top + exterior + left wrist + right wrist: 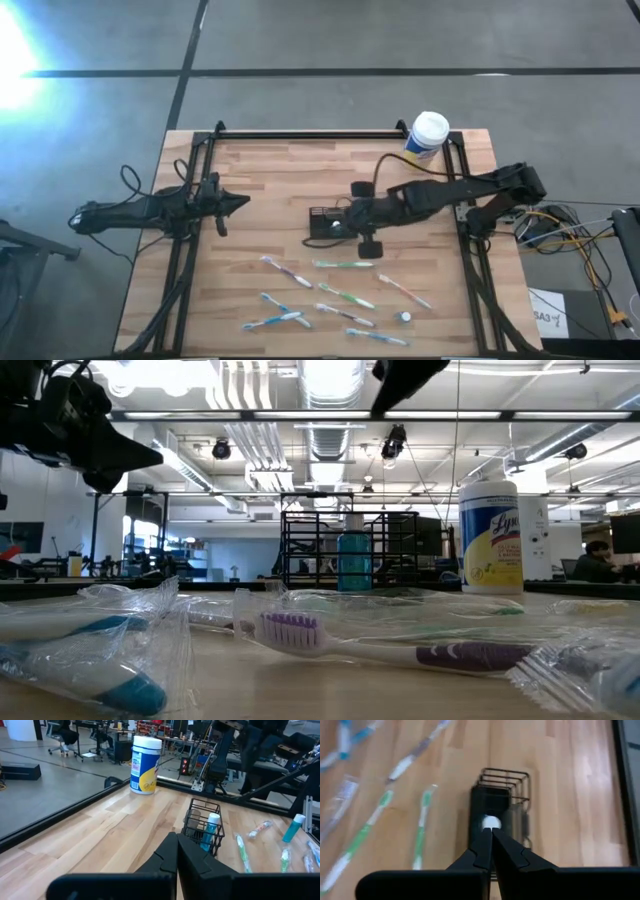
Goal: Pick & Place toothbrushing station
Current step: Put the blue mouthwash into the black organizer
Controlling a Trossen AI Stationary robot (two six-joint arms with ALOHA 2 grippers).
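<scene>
Right gripper [338,226]: fingers shut, empty, above the toothbrushing station [328,224]. Advice: spread fingers, straddle the black frame squarely, then lower.

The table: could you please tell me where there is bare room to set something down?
Bare wood lies between the left gripper and the wire holder, and along the table's far edge left of the wipes canister. The near edge is crowded with toothbrushes.
</scene>
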